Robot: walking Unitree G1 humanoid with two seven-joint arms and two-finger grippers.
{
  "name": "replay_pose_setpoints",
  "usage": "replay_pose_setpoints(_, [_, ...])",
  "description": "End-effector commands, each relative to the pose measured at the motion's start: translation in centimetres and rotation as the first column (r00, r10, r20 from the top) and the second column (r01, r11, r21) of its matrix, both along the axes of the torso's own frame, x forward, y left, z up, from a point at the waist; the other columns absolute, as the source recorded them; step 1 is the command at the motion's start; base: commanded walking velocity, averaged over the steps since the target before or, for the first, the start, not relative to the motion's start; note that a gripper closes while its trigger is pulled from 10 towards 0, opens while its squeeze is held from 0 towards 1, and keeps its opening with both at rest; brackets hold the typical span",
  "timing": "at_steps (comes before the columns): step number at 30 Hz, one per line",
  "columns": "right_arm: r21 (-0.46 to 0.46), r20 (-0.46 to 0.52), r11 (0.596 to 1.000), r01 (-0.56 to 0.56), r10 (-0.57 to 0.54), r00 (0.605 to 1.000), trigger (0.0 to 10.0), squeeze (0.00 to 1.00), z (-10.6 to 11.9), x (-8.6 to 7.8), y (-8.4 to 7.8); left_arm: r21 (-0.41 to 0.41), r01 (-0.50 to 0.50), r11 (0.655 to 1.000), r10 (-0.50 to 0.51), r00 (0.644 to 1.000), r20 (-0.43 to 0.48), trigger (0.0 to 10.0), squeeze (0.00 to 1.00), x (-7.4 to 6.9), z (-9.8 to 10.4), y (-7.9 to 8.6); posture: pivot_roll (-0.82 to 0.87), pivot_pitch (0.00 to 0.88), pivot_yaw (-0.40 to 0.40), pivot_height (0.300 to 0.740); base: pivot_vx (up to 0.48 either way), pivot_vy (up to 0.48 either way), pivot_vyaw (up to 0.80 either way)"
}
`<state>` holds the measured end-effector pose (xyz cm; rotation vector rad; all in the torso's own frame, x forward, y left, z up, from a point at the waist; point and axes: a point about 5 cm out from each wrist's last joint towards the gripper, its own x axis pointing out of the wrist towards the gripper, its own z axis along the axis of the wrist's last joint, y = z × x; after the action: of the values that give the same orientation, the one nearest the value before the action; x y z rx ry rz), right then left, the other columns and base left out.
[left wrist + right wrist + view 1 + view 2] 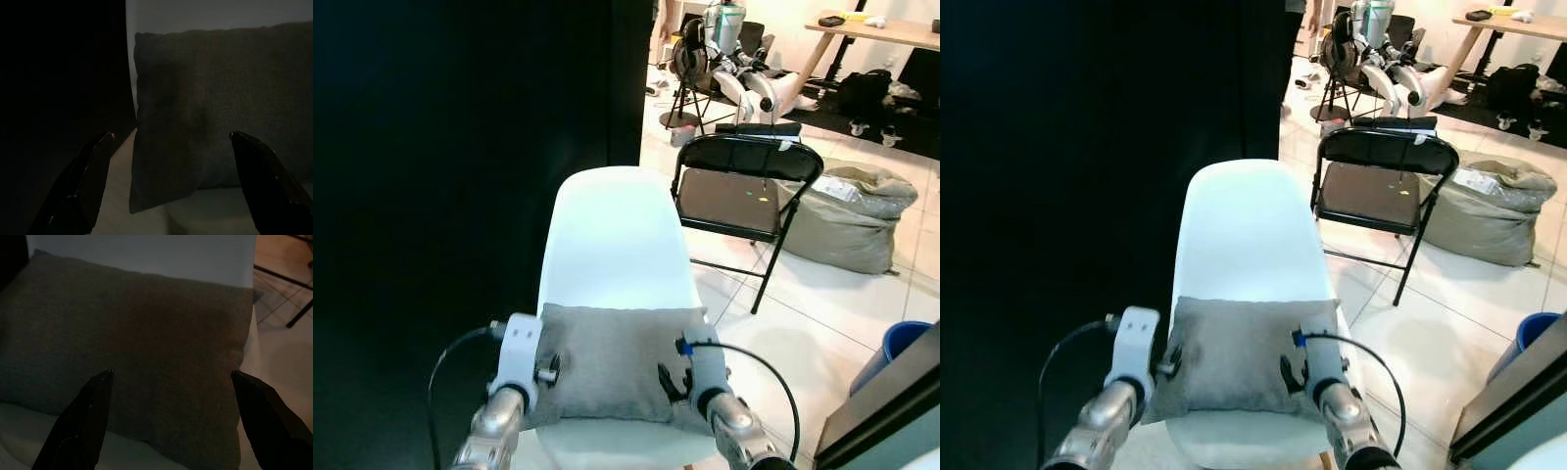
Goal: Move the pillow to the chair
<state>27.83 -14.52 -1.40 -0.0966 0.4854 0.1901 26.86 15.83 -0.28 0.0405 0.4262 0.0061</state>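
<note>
Already the soft, light grey fabric pillow (612, 360) is seen lying on the white moulded plastic chair (617, 235); its 3 and 9 o'clock edges are judged best gripped. Left hand (171, 142) and right hand (171, 379) are spread wide, empty.

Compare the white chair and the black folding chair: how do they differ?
The white chair is a moulded shell with a rounded back; the black folding chair has a thin metal frame and a flat dark seat. The white chair has the grey pillow lying on its seat; the black folding chair's seat holds nothing large. The white chair is nearer the robot; the black one stands behind, to the right. Both stand upright on the tiled floor.
</note>
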Motion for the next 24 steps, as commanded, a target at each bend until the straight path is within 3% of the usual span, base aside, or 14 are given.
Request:
replay_pose_setpoints(1, [0.009,0.004,1.000,-0.016,0.016,1.000,10.0,0.00,-0.02,-0.08,0.54,-0.029,-0.042,0.999,0.042,0.999,-0.022,10.0,0.00,-0.35,-0.34,0.30,0.08,0.018,-0.017,0.740,0.000,0.000,0.00])
replay_pose_setpoints(7, [0.026,-0.017,0.999,-0.045,0.045,0.999,10.0,0.00,-0.31,-0.32,0.75,-0.031,-0.064,0.997,0.063,0.998,-0.031,10.0,0.00,-0.42,-0.73,0.40,0.10,0.018,-0.045,0.740,0.000,0.000,0.00])
replay_pose_setpoints(19, [-0.005,-0.040,0.999,-0.041,0.041,0.998,10.0,0.00,-0.65,-0.54,0.38,0.073,-0.005,0.997,0.008,0.999,-0.040,10.0,0.00,-0.42,-0.93,0.36,0.11,0.023,-0.052,0.740,0.000,0.000,0.00])
replay_pose_setpoints(24, [-0.007,-0.047,0.999,-0.049,0.049,0.998,10.0,0.00,-0.78,-0.68,0.39,0.061,-0.017,0.998,0.019,0.999,-0.045,10.0,0.00,-0.59,-1.13,0.27,0.12,0.027,-0.053,0.740,0.000,0.000,0.00])
